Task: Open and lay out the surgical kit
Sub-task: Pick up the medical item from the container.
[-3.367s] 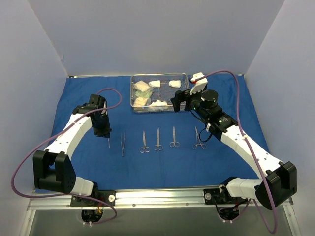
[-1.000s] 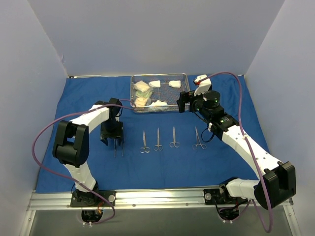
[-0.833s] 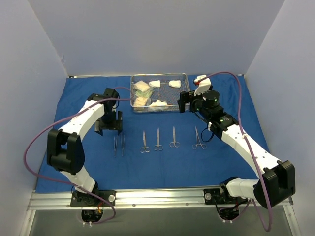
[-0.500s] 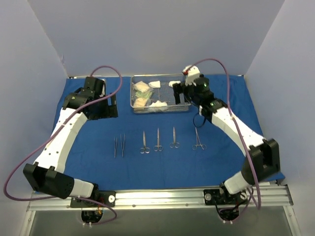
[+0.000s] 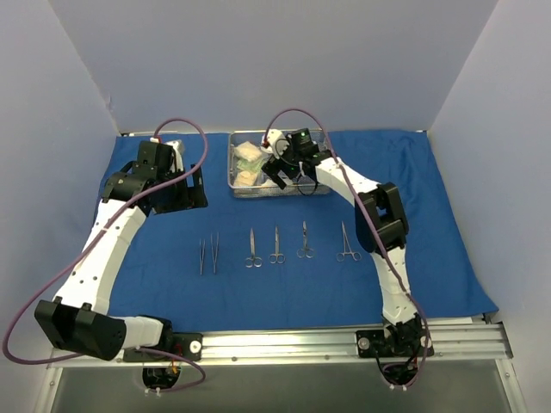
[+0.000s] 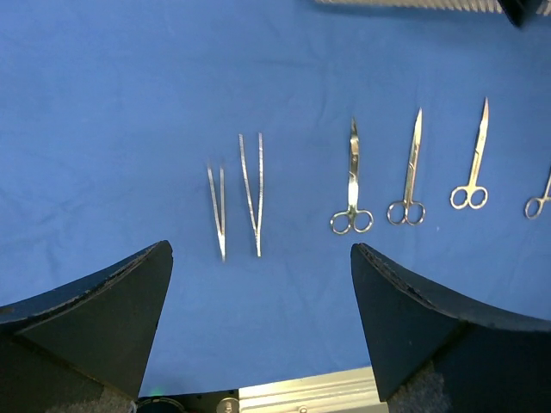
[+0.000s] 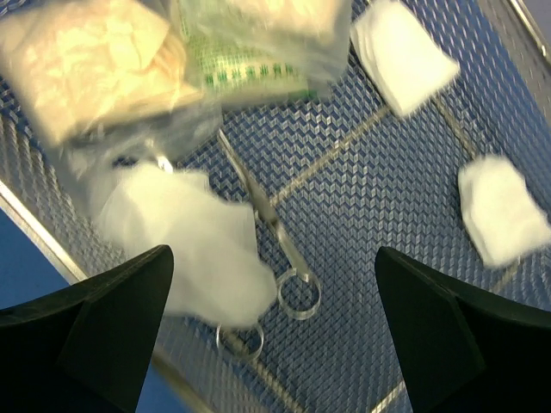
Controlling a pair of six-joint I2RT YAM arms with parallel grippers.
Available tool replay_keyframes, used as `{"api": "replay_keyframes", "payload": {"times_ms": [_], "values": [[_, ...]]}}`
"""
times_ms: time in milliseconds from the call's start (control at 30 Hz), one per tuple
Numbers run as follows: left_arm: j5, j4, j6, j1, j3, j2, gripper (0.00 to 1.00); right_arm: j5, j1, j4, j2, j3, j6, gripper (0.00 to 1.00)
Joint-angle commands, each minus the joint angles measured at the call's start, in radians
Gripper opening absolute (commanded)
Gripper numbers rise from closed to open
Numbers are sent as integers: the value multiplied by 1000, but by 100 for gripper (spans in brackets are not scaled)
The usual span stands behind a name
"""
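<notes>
Six tools (image 5: 275, 245) lie on the cloth (image 5: 430, 224) — you still have scissors (image 7: 267, 215), gauze (image 7: 185, 228) and packets (image 7: 250, 52) in the tray (image 7: 387, 215); left gripper (image 6: 261, 284) and right gripper (image 7: 274, 258) both spread, empty.

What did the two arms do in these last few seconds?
The left gripper laid the shorter tweezers beside the longer tweezers, let go and drew back, open. The right gripper swung left over the wire-mesh tray, open and empty. The four ring-handled instruments and the tray stayed put.
</notes>
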Motion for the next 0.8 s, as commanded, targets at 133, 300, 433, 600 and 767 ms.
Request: {"api": "replay_keyframes", "payload": {"times_ms": [133,300,433,600,767], "values": [[122,100,13,29,-52,30,94,-65,40,59,139,135,-11,100],[145,106,13,37,-68,44,94,-100,40,73,181,166,-23,99],[150,106,19,46,-78,41,94,-123,38,-65,230,250,-120,99],[160,104,31,63,-78,53,94,-129,12,-207,290,377,-180,97],[170,97,47,76,-62,84,94,-177,-5,-394,330,496,-310,96]]}}
